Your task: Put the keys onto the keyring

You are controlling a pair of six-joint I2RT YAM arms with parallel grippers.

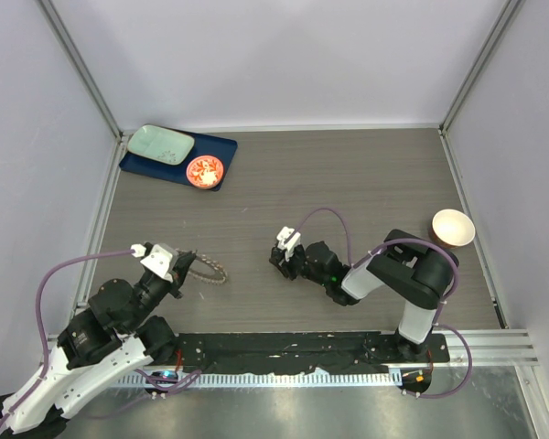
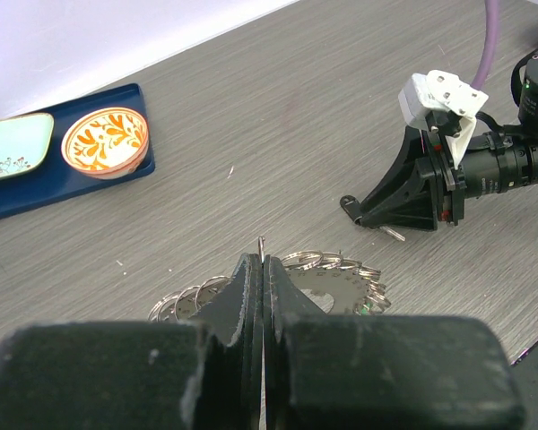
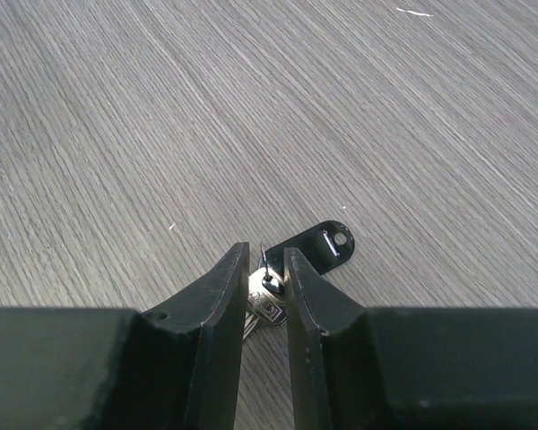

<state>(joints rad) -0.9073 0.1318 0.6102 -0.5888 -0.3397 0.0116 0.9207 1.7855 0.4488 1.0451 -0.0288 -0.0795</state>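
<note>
The keyring, a ring fringed with small grey metal keys and split rings, is held up above the table at the left; it also shows in the left wrist view. My left gripper is shut on one thin split ring at its edge, whose tip pokes out above the fingertips. My right gripper is low on the table at centre, its jaws still part open around a silver key with a black tag. The tag shows in the left wrist view. No red key is in view.
A blue tray at the back left holds a teal plate and an orange-red patterned dish. A beige bowl stands at the right. Grey walls close in the table.
</note>
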